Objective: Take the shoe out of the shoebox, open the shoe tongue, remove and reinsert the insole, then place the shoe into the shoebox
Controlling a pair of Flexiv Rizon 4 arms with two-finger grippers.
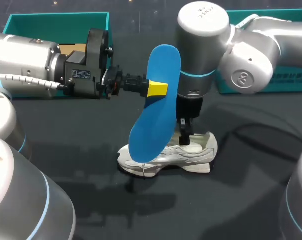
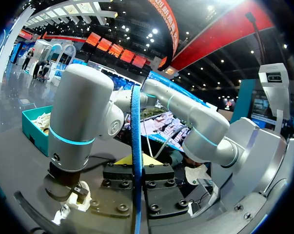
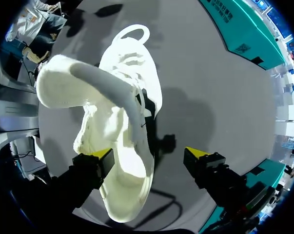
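At left centre, the left gripper (image 1: 157, 89) is clamped on the blue insole (image 1: 152, 120), its fingers pinching the upper half from both faces. The insole stands upright with its lower end over the white shoe (image 1: 191, 152), which lies on the table (image 1: 251, 190). Contact between them cannot be confirmed.

Judgement: the insole is out and reinsertion is in hand. The next move calls for closing the right gripper at the shoe's opening.

At right, the right gripper (image 3: 150, 155) stands over the shoe with its fingers spread, one against the shoe's side and the other apart, gripping nothing.
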